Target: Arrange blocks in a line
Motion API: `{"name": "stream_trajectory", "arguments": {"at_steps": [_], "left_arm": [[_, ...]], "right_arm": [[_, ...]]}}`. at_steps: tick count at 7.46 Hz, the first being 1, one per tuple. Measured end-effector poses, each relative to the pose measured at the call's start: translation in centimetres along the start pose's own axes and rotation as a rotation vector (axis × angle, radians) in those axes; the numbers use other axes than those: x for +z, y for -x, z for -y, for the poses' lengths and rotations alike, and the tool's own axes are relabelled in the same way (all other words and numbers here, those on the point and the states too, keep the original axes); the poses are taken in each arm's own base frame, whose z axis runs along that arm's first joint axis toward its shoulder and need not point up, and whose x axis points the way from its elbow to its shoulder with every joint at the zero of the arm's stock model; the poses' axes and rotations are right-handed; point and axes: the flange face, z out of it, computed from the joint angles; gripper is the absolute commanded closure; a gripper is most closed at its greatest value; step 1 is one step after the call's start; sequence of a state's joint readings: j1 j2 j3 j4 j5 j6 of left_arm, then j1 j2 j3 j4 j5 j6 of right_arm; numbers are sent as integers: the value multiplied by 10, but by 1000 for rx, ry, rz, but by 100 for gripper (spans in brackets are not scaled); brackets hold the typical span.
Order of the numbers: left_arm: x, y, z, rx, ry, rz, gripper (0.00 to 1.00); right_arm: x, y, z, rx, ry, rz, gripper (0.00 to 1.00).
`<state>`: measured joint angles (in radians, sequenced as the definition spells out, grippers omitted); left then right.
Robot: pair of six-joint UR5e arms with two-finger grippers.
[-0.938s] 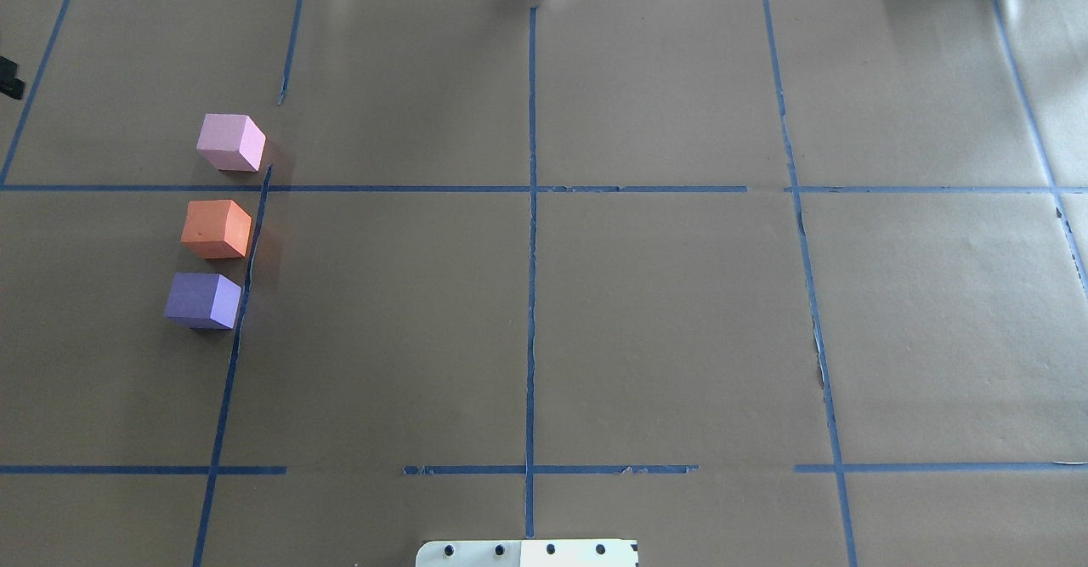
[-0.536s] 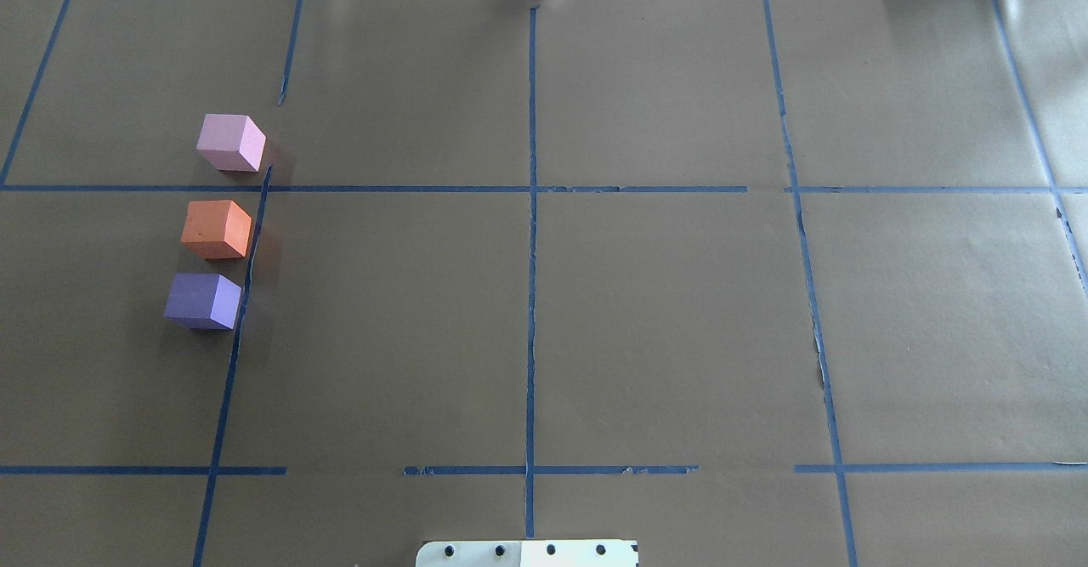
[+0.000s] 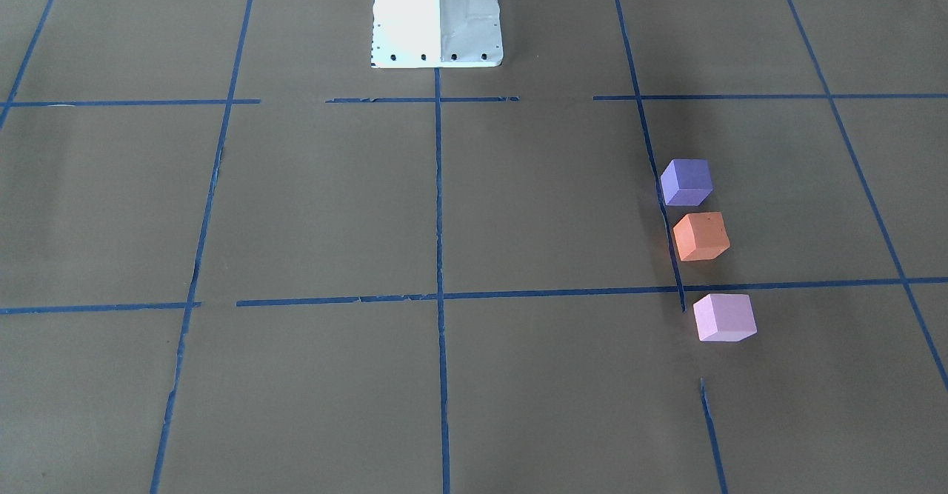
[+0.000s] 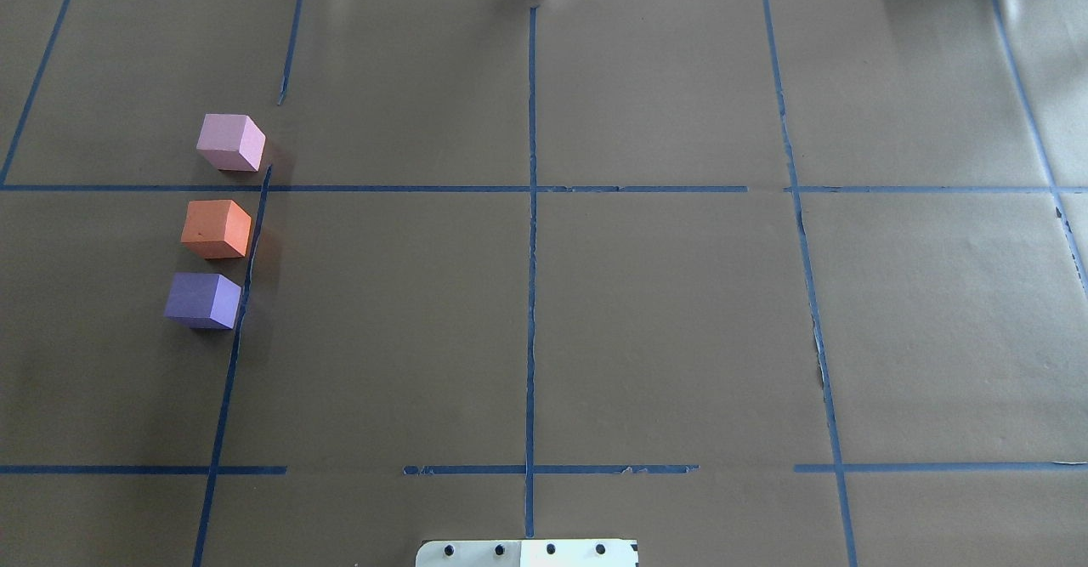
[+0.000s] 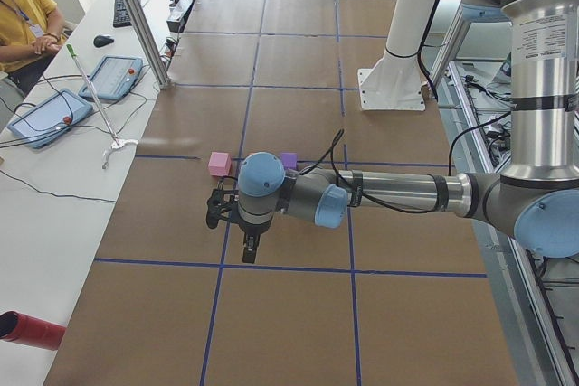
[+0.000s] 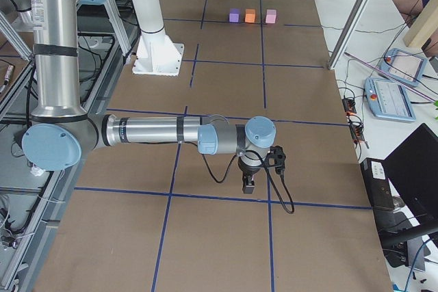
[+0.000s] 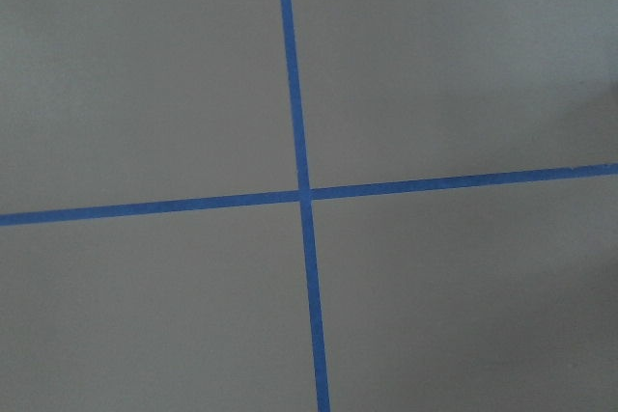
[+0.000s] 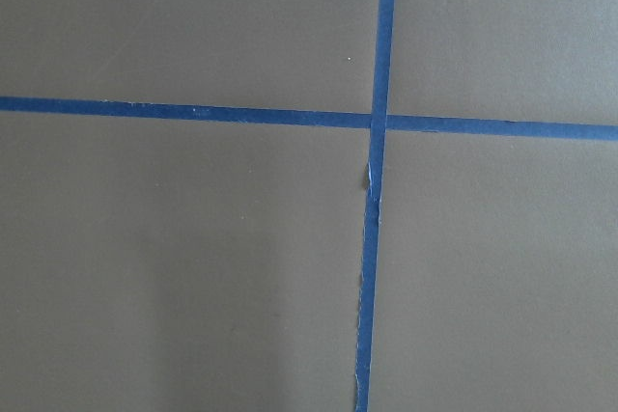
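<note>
Three cubes stand in a near-straight row on the brown paper at the robot's left: the pale pink block (image 4: 229,142) farthest, the orange block (image 4: 216,228) in the middle, the purple block (image 4: 202,300) nearest. They also show in the front-facing view: purple block (image 3: 686,181), orange block (image 3: 701,236), pink block (image 3: 723,317). My left gripper (image 5: 251,244) shows only in the exterior left view, hanging over the table well short of the blocks. My right gripper (image 6: 249,184) shows in the exterior right view, and its fingertips at the top edge of the exterior left view, far from them. I cannot tell whether either is open or shut.
The white robot base (image 4: 527,552) sits at the table's near edge. Blue tape lines (image 4: 531,252) grid the paper. Tablets (image 5: 113,77), a red cylinder (image 5: 32,330) and an operator (image 5: 23,15) are beside the table. Cables lie along the far edge.
A small dark object at the overhead view's left edge 0.9 s ago is gone from view. The three blocks have not moved.
</note>
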<state>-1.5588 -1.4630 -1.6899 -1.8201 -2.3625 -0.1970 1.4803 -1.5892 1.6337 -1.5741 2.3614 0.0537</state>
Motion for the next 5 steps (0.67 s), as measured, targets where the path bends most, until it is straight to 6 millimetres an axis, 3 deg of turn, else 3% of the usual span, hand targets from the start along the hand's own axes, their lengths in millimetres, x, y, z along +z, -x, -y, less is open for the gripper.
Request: {"name": "stream_trajectory", "arguments": {"at_steps": [2, 5], "left_arm": [[13, 15, 3, -17, 20, 10, 0], [11, 24, 3, 41, 18, 15, 0]], "right_arm": [[0, 0, 0, 0, 0, 0, 0], [0, 0, 0, 0, 0, -1, 0]]}}
